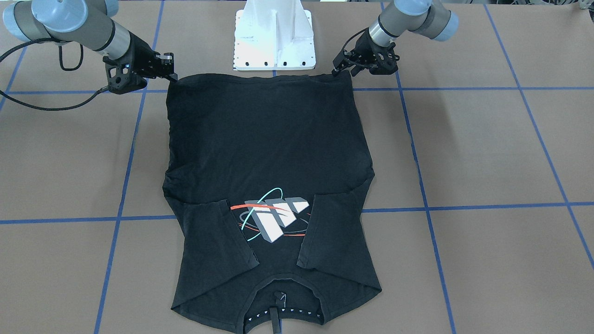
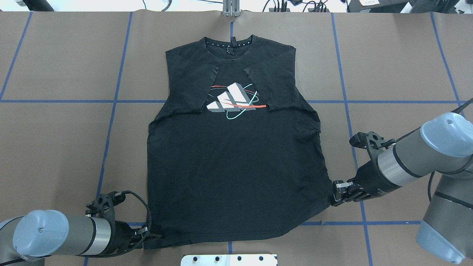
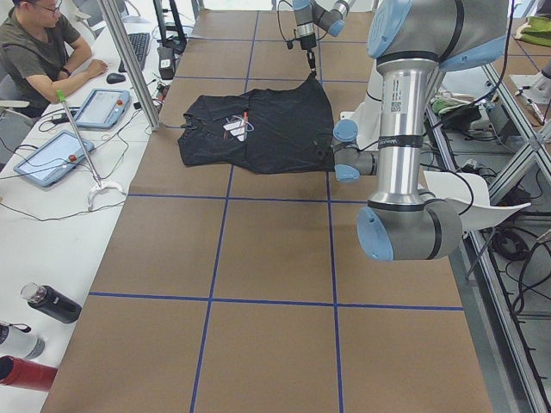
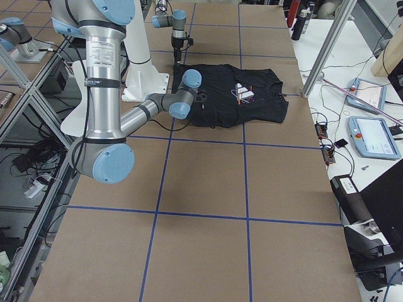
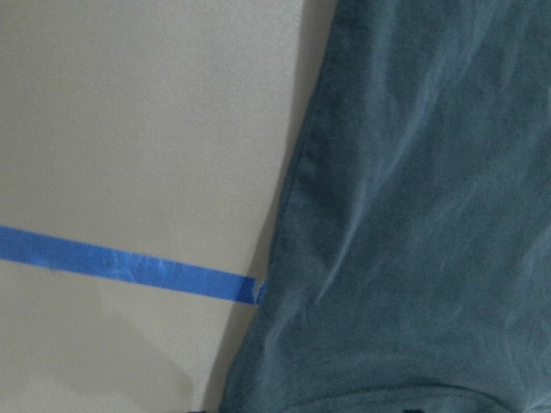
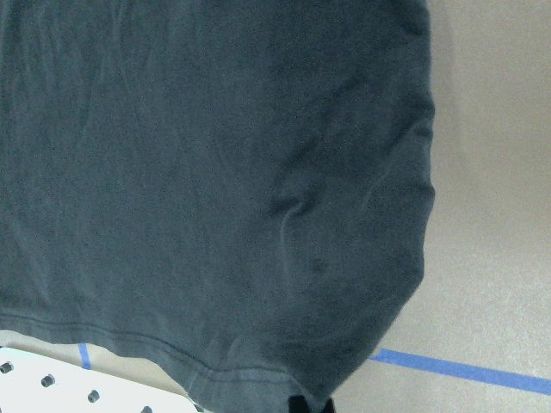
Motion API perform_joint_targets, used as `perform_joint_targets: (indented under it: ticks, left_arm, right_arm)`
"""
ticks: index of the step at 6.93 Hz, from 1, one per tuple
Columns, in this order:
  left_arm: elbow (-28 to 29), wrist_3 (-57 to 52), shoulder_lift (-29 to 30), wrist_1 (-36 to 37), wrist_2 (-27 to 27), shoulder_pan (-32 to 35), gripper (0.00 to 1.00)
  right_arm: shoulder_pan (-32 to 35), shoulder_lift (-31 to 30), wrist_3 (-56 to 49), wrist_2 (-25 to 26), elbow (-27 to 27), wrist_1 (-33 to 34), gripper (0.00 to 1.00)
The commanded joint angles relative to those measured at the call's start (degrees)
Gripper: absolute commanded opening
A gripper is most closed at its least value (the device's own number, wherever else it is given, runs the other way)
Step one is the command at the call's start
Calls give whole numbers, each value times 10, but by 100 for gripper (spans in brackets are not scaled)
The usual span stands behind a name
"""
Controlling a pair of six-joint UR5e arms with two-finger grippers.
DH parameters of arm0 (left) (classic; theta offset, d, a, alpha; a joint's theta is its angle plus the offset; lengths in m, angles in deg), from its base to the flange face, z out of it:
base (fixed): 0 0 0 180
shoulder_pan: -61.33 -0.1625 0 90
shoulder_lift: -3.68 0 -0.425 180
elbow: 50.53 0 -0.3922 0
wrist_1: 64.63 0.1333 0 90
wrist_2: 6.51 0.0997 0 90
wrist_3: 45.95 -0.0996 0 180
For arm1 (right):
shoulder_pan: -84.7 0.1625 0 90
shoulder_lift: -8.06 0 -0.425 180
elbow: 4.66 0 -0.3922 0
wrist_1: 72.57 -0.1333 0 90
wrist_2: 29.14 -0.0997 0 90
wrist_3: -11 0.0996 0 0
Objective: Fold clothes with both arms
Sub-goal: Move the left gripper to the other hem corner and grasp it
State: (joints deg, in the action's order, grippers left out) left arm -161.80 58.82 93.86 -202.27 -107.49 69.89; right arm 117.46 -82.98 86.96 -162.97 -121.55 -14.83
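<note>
Brown taped counter (image 2: 55,155) — black short-sleeved cotton T-shirt (image 2: 236,166) lies logo-up, left hand (image 2: 152,236) open at one hem corner and right hand (image 2: 333,195) pinched on the other.

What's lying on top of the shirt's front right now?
Folded inward onto the T-shirt lie one sleeve and the other sleeve, flanking the logo. The cloth under them is hidden, possibly the logo's outer edges too.

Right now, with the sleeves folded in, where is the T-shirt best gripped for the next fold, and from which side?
Pinch the T-shirt at its two bottom hem corners, one per tool, each from its outer side. It lies flat except for the corner the right tool holds up, hem nearest the base, corners jutting out; the left tool and right tool sit there.
</note>
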Motion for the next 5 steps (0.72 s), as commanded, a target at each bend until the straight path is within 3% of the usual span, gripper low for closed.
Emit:
perform_joint_targets:
  ticks: [1, 3, 5]
  left_arm:
    - [1, 0, 1, 0, 0, -1, 79]
    - [3, 0, 17, 21, 0, -1, 73]
    - [1, 0, 43, 54, -1, -1, 55]
  right_arm:
    - [10, 0, 0, -12, 0, 0, 0]
    - [10, 0, 0, -12, 0, 0, 0]
    - [10, 0, 1, -12, 0, 0, 0]
